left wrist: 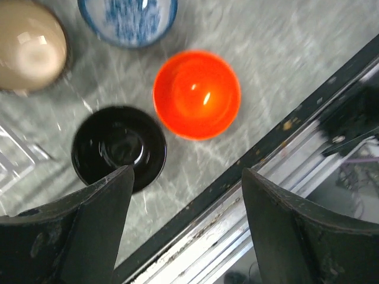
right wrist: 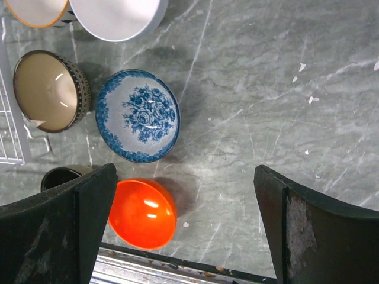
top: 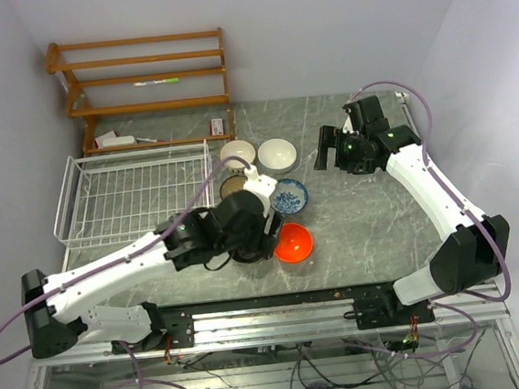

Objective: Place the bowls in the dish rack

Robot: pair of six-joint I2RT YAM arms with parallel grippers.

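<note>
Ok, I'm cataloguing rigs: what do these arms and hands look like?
The left arm and right arm have white shells, black joints and black bases, each trailed by a lilac cable. The left hand and right hand carry broad matte-black fingers, scuffed grey.

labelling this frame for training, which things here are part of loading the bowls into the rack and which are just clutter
Part of the job:
orange-red bowl, black bowl, blue-and-white bowl, white bowl, cream bowl, tan bowl, white wire dish rack

Just lying about:
wooden shelf, pen-like item on it, small white item, small box
</note>
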